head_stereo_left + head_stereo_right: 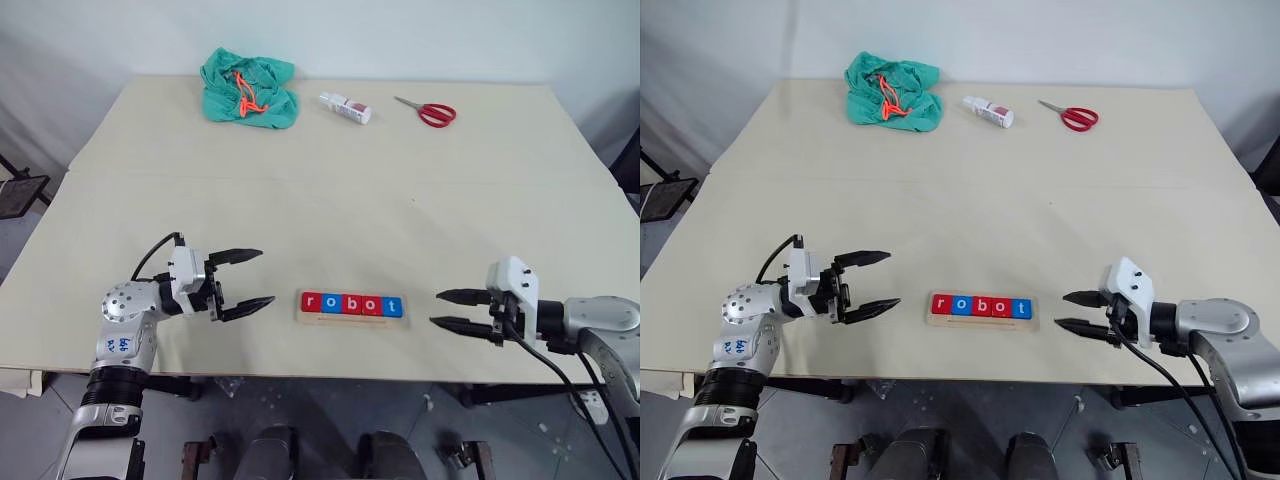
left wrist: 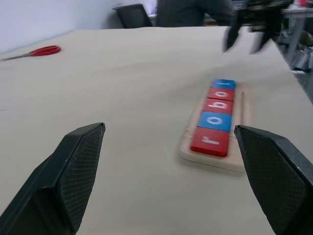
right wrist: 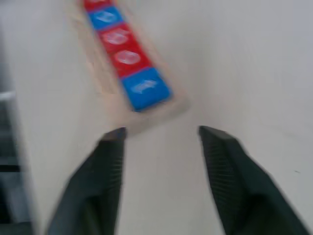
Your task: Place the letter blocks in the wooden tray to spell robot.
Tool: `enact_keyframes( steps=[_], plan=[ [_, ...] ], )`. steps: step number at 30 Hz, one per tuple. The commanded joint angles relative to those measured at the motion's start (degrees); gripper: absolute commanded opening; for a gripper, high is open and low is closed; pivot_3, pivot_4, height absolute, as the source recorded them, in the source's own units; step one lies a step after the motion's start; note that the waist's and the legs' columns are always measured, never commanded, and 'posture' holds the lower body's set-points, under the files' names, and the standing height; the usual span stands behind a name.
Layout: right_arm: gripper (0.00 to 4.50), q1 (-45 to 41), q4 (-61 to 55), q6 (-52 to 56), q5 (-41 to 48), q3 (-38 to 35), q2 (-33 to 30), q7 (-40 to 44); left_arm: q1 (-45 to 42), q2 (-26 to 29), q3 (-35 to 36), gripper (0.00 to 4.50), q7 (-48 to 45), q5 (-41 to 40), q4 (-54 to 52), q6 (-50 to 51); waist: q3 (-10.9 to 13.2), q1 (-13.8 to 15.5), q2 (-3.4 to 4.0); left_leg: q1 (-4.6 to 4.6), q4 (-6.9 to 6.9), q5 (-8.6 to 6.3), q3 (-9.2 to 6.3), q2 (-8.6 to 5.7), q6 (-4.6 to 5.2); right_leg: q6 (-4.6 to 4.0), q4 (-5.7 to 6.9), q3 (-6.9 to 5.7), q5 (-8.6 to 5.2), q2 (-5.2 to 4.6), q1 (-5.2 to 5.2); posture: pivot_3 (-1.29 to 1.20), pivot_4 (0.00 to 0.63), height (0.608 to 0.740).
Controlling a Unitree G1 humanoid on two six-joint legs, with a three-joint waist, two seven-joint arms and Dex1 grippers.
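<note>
Head view: pale counter (image 1: 330,180). Lower centre, near front edge, tray (image 1: 350,319) holds five blocks (image 1: 351,304) in a row: red r, blue o, red b, red o, blue t, reading "robot". Task looks done; nothing seems left to place. Left gripper (image 1: 244,279), lower left, jaws wide open w/ nothing in them, pointing at tray but well apart. Right gripper (image 1: 452,309), lower right, jaws parted, also w/ nothing, apart from tray. Top of frame: green cloth (image 1: 250,90), small bottle (image 1: 346,108), red scissors (image 1: 428,112).
</note>
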Motion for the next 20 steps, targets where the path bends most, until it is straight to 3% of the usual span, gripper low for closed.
enact_keyframes(
  steps=[1, 3, 13, 20],
  plan=[
    [4.01, -1.03, 2.87, -3.82, 1.68, -3.22, -1.17, 3.60, 0.20, 2.28, 2.69, 4.50, 0.07, -1.32, -2.71, 0.79, 0.01, -0.10, -0.01, 0.00, 0.00, 0.00, 0.00, 0.00, 0.00, 0.00, 0.00, 0.00, 0.00, 0.00, 0.00, 0.00, 0.150, 0.740],
    [4.43, -2.21, 5.64, -5.59, 1.44, -3.74, -1.04, 4.55, 0.95, 3.55, 3.06, 4.50, -1.02, -1.49, -3.09, 1.24, 0.01, -0.08, -0.01, 0.01, 0.00, 0.00, 0.00, 0.01, 0.00, 0.00, 0.00, 0.00, 0.00, 0.00, 0.00, 0.00, 0.150, 0.740],
    [4.43, -8.96, 26.31, -17.05, -0.43, -4.52, -1.87, 13.37, 5.81, 9.42, 7.12, 4.50, -3.25, -2.99, -4.74, 4.28, 0.01, -0.10, -0.02, 0.01, 0.00, 0.00, -0.02, 0.00, 0.00, 0.00, -0.03, 0.00, 0.00, -0.02, 0.03, 0.00, 0.150, 0.740],
    [4.43, -11.89, 31.33, -19.74, -2.15, -3.56, -1.64, 14.92, 8.50, 10.33, 8.59, 4.50, -5.23, -3.87, -5.85, 4.31, 0.01, -0.23, -0.02, 0.01, 0.01, 0.00, 0.01, 0.04, 0.00, 0.00, -0.03, 0.00, 0.00, -0.01, 0.01, 0.00, 0.150, 0.740]
  ],
)
